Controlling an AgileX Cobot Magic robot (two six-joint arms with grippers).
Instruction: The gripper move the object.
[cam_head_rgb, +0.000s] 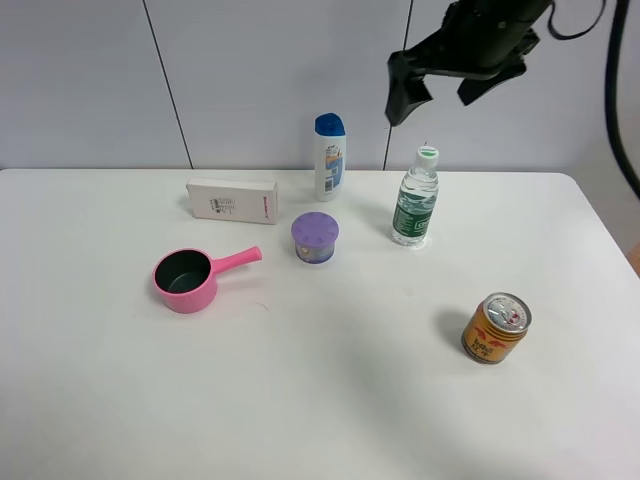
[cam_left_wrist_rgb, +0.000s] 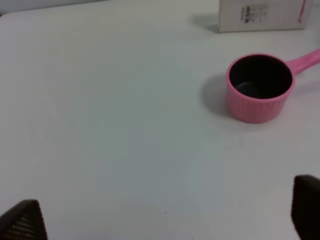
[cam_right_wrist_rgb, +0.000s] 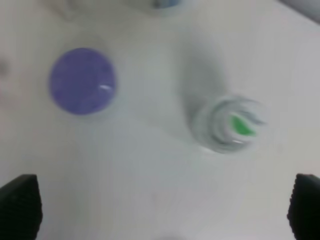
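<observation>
The object is a squat round container with a lilac lid (cam_head_rgb: 315, 238), standing mid-table; the right wrist view shows its lid from above (cam_right_wrist_rgb: 82, 80). My right gripper (cam_head_rgb: 437, 93) hangs high above the table at the back, above the water bottle, open and empty; its two fingertips (cam_right_wrist_rgb: 20, 204) show far apart at the picture's corners. My left gripper (cam_left_wrist_rgb: 165, 215) is open and empty over bare table short of the pink pot; its arm does not show in the high view.
A pink saucepan (cam_head_rgb: 186, 280) (cam_left_wrist_rgb: 259, 87) lies left of the container. A white box (cam_head_rgb: 232, 200), a shampoo bottle (cam_head_rgb: 329, 157) and a water bottle (cam_head_rgb: 416, 198) (cam_right_wrist_rgb: 230, 124) stand at the back. An orange-gold can (cam_head_rgb: 495, 327) stands front right.
</observation>
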